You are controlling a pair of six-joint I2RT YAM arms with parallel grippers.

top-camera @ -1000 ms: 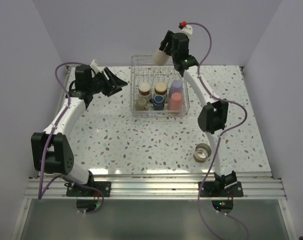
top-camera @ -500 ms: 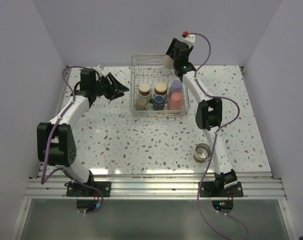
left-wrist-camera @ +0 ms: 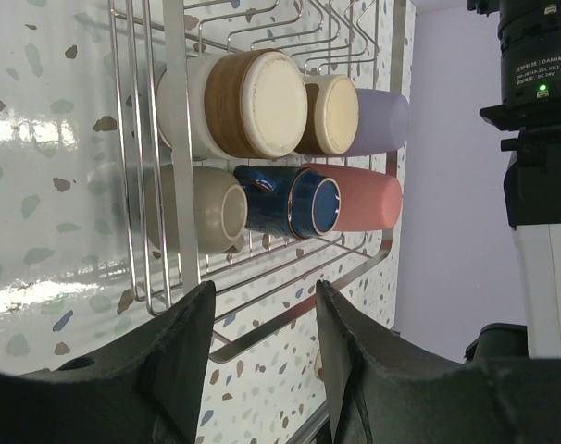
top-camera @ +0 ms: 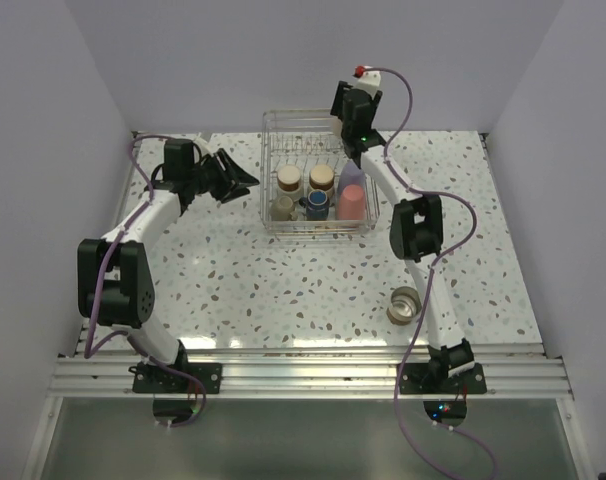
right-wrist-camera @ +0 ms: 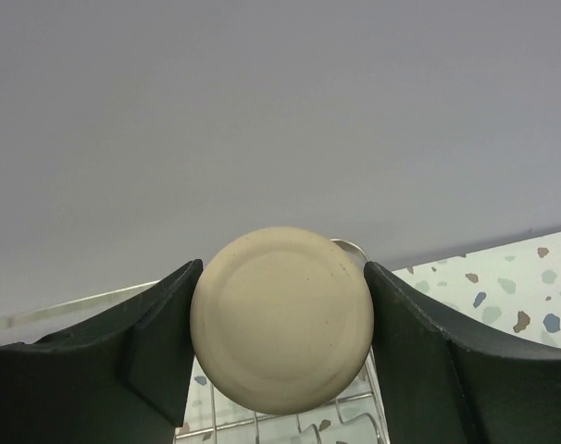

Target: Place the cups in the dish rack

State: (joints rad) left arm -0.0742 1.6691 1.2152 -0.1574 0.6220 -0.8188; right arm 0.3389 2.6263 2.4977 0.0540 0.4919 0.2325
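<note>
Top view: we're watching the right gripper (top-camera: 343, 118) hovering over the upper right of the dish rack (top-camera: 267, 190). Six cups (top-camera: 321, 178) are sitting inside, and one metal cup (top-camera: 406, 305) is waiting at lower right.

Left wrist: the left gripper (left-wrist-camera: 262, 310) is gaping partway, empty, beside the rack.

Right wrist: fingers are clamping a beige cup (right-wrist-camera: 280, 319), base toward us. We're expecting a careful lowering onto free tines next.

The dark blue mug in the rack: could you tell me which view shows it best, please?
The left wrist view: the dark blue mug appears large and sharp between a beige cup and a pink cup. The top view shows it as a small blue spot; the right wrist view misses it.
</note>
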